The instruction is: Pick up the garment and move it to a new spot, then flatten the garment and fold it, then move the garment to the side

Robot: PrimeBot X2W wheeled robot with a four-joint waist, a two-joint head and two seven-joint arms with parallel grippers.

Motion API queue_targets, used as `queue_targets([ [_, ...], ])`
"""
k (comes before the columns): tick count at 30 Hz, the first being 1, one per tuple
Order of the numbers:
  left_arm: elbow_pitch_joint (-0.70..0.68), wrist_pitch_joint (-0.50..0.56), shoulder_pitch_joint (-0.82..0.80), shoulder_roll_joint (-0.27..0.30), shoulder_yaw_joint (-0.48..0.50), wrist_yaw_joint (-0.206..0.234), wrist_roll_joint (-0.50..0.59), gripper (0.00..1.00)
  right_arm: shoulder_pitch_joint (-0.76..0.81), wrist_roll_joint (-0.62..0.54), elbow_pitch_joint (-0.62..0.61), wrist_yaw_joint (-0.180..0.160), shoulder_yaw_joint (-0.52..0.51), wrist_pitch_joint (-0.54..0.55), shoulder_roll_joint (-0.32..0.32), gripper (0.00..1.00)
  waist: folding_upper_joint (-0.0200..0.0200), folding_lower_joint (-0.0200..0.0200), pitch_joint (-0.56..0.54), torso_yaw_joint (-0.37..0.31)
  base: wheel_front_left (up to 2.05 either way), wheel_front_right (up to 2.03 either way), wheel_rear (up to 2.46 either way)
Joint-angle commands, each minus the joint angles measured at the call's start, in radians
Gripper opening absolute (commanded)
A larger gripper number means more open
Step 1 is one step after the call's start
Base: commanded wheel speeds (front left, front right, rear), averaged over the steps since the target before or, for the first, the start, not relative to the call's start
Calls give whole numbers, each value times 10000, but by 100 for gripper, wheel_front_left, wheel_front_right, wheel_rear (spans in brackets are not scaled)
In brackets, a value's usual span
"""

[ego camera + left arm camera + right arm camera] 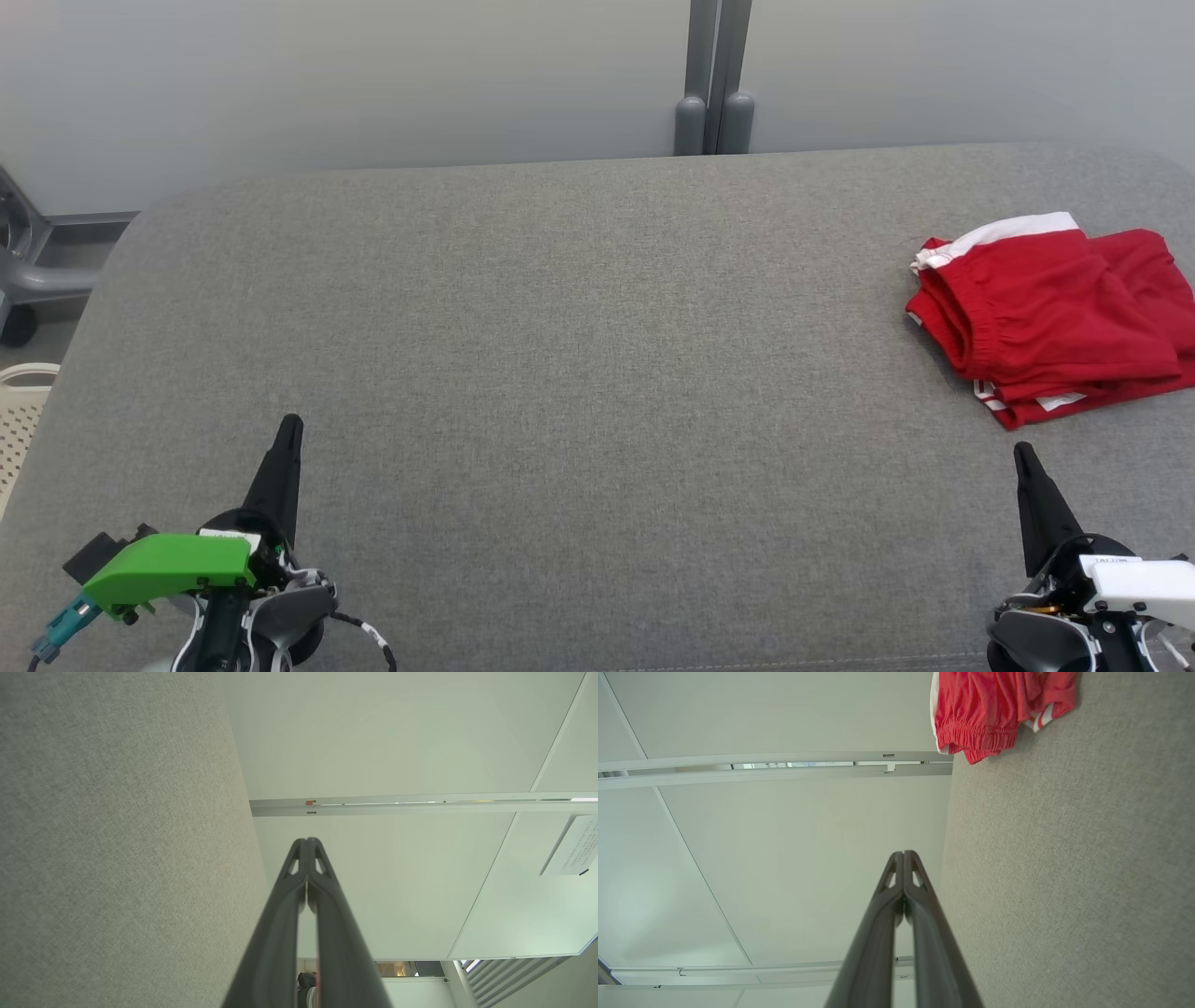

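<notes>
The garment (pixel 1050 317) is a pair of red shorts with white trim, folded and lying at the far right of the grey fabric surface (pixel 579 373). Its elastic waistband shows at the top of the right wrist view (pixel 994 714). My right gripper (pixel 1023 453) is shut, empty, low at the right, just short of the garment's near edge and apart from it; its fingertips (pixel 904 855) are pressed together. My left gripper (pixel 291 425) is shut and empty at the lower left, far from the garment, tips (pixel 307 841) closed.
A pale wall with a grey vertical post (pixel 714 84) stands behind the surface. A white perforated basket (pixel 21 411) sits off the left edge, beside grey chair legs (pixel 28 280). The surface's rounded far corners drop off at both sides.
</notes>
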Motion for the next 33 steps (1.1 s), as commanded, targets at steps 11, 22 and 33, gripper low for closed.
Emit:
queue_targets([
  [11,-33,19,-122,4,37,-56,-1,0,113,40,-43,4,-12,18,-42,0,-1,0,0,0,0,0,0],
  [22,-33,20,-122,4,36,-56,-2,0,113,40,-43,4,-11,18,-42,0,-1,0,0,0,0,0,0],
  [33,-33,18,-122,4,36,-56,-2,0,113,40,-43,4,-11,18,-42,0,-1,0,0,0,0,0,0],
])
